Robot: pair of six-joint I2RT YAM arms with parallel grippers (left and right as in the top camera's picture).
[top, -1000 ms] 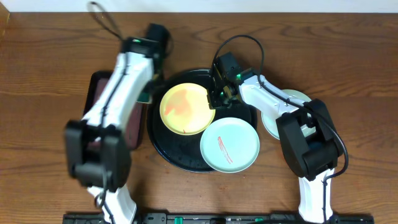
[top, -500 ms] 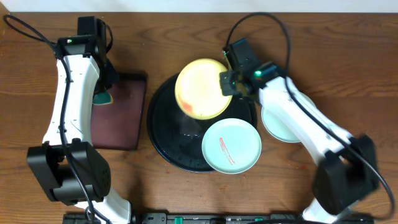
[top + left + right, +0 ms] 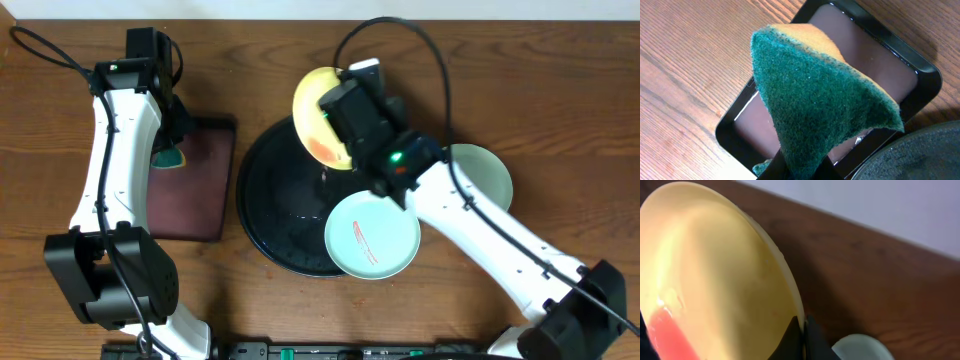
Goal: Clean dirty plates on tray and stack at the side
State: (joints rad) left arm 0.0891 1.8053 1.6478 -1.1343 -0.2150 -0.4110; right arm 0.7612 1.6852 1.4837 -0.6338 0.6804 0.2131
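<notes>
My right gripper is shut on the rim of the pale yellow plate and holds it tilted up above the back of the black tray. The plate has a reddish-orange smear. A mint-green plate with a red smear lies on the tray's front right rim. Another mint-green plate lies on the table right of the tray. My left gripper is shut on a green and yellow sponge above the maroon tray.
The maroon rectangular tray lies left of the black tray. Wooden table surrounds both. A black cable loops over the table behind the right arm.
My right gripper has lifted the yellow plate and tilted it up on edge, and the right arm has moved up and toward the tray's back edge. The left arm with the sponge has stayed still since half a second ago.
</notes>
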